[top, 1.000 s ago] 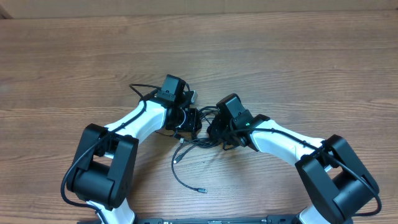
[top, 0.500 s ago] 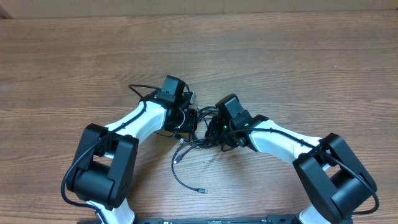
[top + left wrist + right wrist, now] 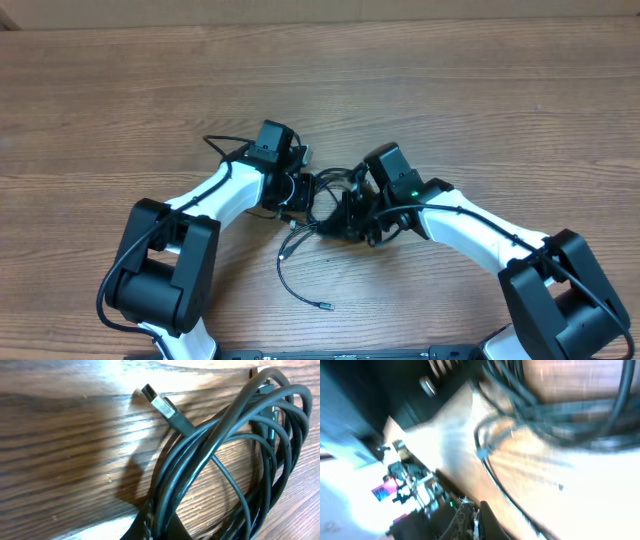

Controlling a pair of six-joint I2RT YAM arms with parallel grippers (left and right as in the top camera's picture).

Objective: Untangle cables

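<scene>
The cables (image 3: 325, 180) form a small black tangle between my two grippers at mid-table. One strand loops toward the front and ends in a small plug (image 3: 324, 306). My left gripper (image 3: 304, 192) sits at the tangle's left side. In the left wrist view its jaws (image 3: 160, 524) are shut on a few strands of the coiled cables (image 3: 225, 435), and a silver-tipped plug (image 3: 156, 401) lies on the wood beyond. My right gripper (image 3: 348, 216) is at the tangle's right side. Its jaws (image 3: 476, 519) are shut in a blurred, tilted view; whether a strand is pinched does not show.
The wooden table (image 3: 480, 110) runs wide to the back and to both sides. A second short plug end (image 3: 284, 257) lies just in front of the tangle. Both arm bases stand at the front edge.
Both grippers have closed at the tangle. The right arm has lifted a little and its wrist has turned. The left gripper has stayed almost in place.
</scene>
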